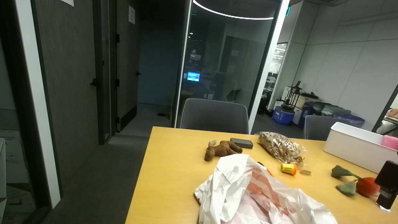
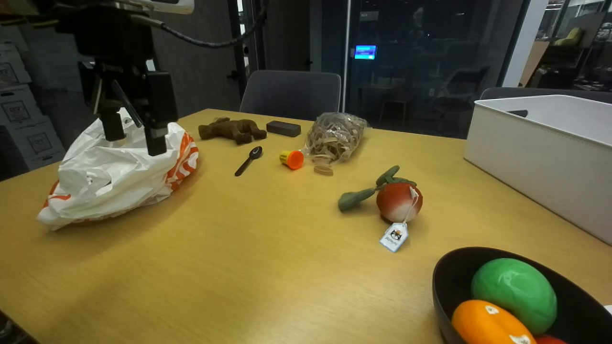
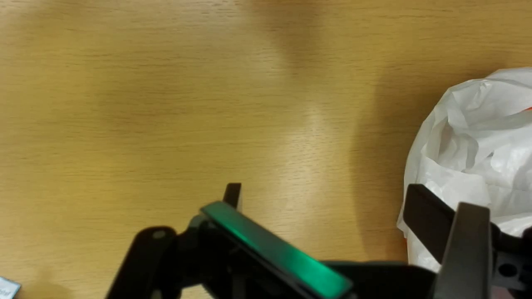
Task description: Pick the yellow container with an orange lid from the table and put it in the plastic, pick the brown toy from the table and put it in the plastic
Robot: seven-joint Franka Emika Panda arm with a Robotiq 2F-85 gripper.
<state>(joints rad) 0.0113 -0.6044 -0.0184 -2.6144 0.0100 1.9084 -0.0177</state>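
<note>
The small yellow cylindrical container with an orange lid (image 2: 289, 159) lies on its side on the light wooden table (image 2: 239, 258), just left of a clear bag of tan bands (image 2: 334, 136) in an exterior view. The brown plush four-legged toy (image 2: 233, 130) lies farther back, to its left. My black claw (image 2: 135, 136) points down above the table, spread wide and empty, in front of the crumpled white plastic bag (image 2: 110, 184) at the left.
</note>
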